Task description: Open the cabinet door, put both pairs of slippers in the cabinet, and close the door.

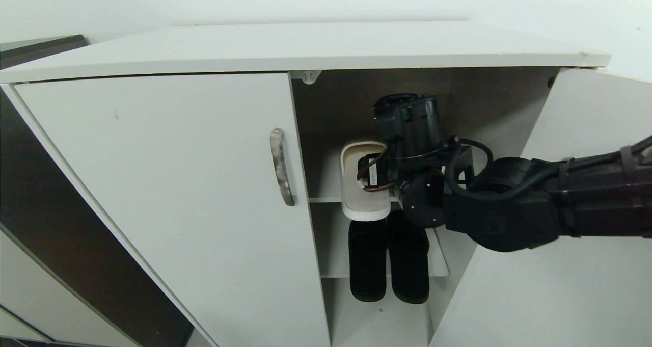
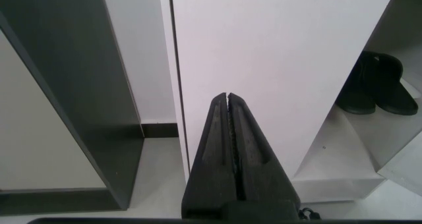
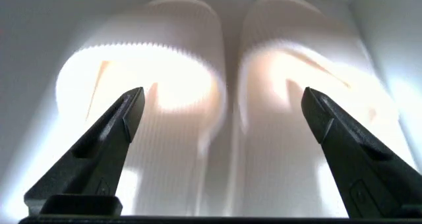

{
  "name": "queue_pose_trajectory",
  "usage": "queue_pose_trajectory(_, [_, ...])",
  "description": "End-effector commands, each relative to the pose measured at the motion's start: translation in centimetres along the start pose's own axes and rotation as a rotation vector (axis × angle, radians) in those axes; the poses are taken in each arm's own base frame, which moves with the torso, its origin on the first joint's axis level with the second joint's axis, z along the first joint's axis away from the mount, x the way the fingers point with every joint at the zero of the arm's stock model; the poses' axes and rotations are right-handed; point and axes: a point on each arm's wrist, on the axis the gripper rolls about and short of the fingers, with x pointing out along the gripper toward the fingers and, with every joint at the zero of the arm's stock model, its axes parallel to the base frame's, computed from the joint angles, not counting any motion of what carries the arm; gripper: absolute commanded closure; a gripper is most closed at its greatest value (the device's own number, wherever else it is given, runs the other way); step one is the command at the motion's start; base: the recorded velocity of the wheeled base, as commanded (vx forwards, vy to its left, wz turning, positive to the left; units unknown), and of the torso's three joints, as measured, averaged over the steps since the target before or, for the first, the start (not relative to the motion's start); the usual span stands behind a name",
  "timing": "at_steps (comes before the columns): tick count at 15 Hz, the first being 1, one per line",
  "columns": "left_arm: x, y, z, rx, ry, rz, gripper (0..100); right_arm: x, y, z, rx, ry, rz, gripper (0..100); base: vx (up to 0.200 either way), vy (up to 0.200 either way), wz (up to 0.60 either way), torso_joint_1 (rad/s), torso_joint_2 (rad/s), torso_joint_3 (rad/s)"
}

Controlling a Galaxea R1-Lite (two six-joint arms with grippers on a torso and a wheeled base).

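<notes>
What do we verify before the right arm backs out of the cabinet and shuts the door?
1. Right end effector open, not clamping the white slippers: ok.
2. White slippers on the upper shelf: ok, though one heel overhangs its front edge.
3. Door clearance past that heel: cannot tell.
4. Black slippers on the lower shelf: ok.
5. Right door open for the exit: ok.
6. Left end effector shut, outside the cabinet: ok.
</notes>
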Motion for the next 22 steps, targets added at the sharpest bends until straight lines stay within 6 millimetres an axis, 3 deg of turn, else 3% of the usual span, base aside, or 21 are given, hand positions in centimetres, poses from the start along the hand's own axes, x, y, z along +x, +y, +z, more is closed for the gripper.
queue_pose_trajectory(1, [0.0,0.0,0.0,0.0,0.0,-0.001,100,-4.8,-1.3,0.5,0.016,-0.025,0.058,100,0.0,0.0,0.0,0.0,0.0,0.0])
queue_pose_trajectory(7, [0.0,0.0,0.0,0.001,0.0,-0.001,100,-10.2,-3.8,0.5,0.035,-0.034,0.146,100,0.0,0.0,0.0,0.0,0.0,0.0])
queue_pose_trajectory(9, [0.0,0.0,0.0,0.001,0.0,-0.001,100,-11.1,-4.9,-0.7,0.015,-0.012,0.154,100,0.0,0.0,0.0,0.0,0.0,0.0])
queue_pose_trajectory(22, [0.0,0.0,0.0,0.001,0.0,-0.004,100,-10.3,-4.1,-2.1,0.004,0.024,0.148,100,0.0,0.0,0.0,0.0,0.0,0.0])
